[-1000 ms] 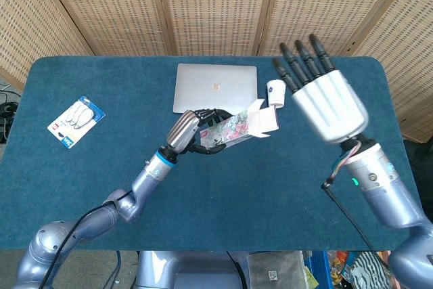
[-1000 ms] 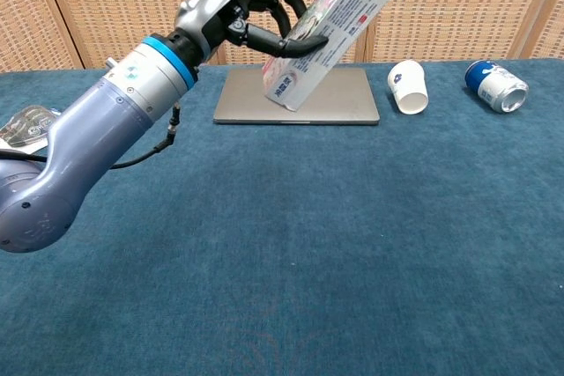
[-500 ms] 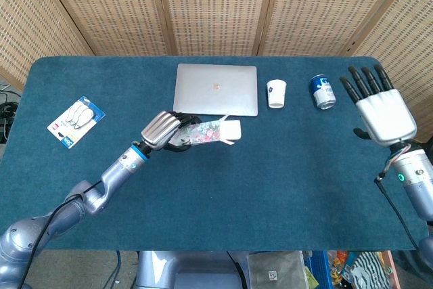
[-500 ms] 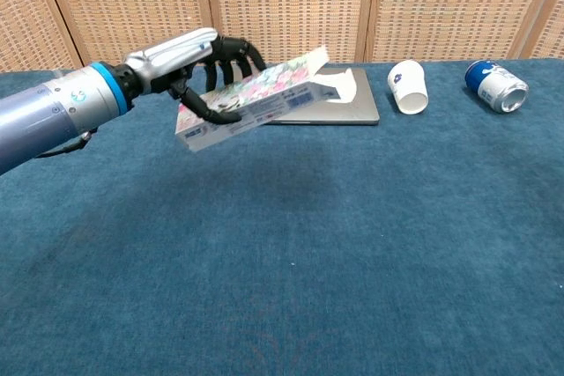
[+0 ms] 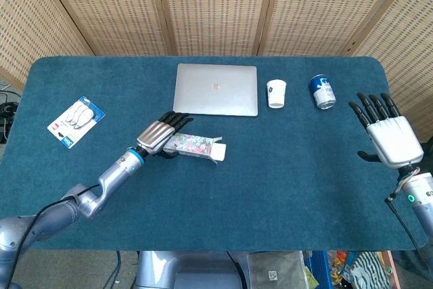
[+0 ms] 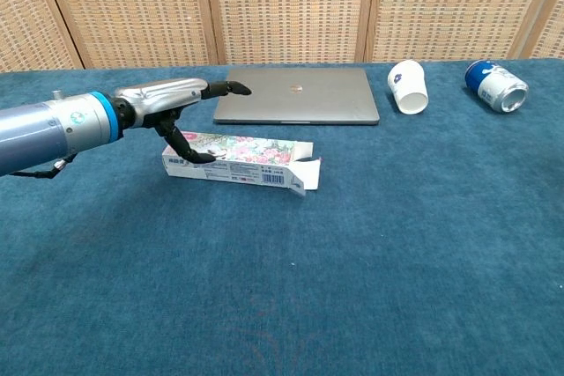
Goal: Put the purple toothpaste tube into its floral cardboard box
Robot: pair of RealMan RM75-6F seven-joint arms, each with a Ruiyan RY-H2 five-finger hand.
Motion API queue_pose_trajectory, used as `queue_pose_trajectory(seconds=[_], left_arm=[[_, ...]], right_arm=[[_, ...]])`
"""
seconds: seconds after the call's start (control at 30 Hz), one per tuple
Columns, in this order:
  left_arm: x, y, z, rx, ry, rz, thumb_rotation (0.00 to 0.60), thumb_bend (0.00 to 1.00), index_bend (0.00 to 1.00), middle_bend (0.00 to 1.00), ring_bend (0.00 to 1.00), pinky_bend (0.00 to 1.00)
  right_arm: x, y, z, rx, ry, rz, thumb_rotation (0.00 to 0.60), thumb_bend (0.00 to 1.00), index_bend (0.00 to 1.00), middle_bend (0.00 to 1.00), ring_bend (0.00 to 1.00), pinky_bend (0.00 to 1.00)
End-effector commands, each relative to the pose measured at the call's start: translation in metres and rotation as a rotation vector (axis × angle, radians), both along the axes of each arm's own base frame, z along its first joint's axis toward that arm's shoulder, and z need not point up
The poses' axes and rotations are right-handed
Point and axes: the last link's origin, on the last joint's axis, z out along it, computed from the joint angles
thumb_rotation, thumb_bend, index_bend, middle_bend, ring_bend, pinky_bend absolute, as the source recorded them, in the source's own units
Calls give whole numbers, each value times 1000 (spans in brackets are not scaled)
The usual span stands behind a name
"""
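The floral cardboard box (image 5: 195, 147) lies flat on the blue table (image 5: 284, 181), its end flap (image 6: 304, 173) open toward the right. My left hand (image 5: 159, 137) is at the box's left end. Its fingers (image 6: 220, 88) stretch out straight above the box (image 6: 238, 158), and the thumb (image 6: 187, 151) curves down to the box's near left edge. My right hand (image 5: 389, 137) hovers with fingers spread at the table's right edge, holding nothing, and shows in the head view only. No purple toothpaste tube shows in either view.
A closed grey laptop (image 5: 216, 89) sits just behind the box. A white paper cup (image 5: 275, 93) and a blue can (image 5: 322, 91) lie to its right. A blister pack of white items (image 5: 76, 121) lies at the far left.
My left hand came down from high over the laptop, laid the box on the table and straightened its fingers. My right hand drew back from the middle to the right edge.
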Motion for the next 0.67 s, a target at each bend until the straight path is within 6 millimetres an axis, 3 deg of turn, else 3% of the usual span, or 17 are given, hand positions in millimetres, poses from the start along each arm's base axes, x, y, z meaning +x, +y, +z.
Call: queue_pose_trajectory(seconds=[0.03,0.13,0.27,0.37,0.53,0.6,0.67], left_arm=[[-17,-14,37,61,-38,33,600,268,0,0,0,0],[-37,-33,77,170,-69,60,600,254,0,0,0,0],[-69,-71,134,354,-56,140,600,227,0,0,0,0],[-90,-101,166,467,-20,206,600,211,0,0,0,0],[-113,-138,191,571,65,314,600,192,0,0,0,0],[-130,-165,201,600,108,395,600,191,0,0,0,0],[-134,-182,207,608,108,427,600,191,0,0,0,0]], right_arm=[[-10,16,-5,12,-30,6,600,0,0,0,0,0],[-19,35,-11,17,-82,7,600,0,0,0,0,0],[-35,59,-20,-1,-152,0,600,0,0,0,0,0],[-45,74,-27,-22,-177,-9,600,0,0,0,0,0],[-50,92,-36,-43,-192,-7,600,0,0,0,0,0],[-49,104,-40,-59,-210,-3,600,0,0,0,0,0],[-47,110,-40,-77,-215,0,600,0,0,0,0,0]])
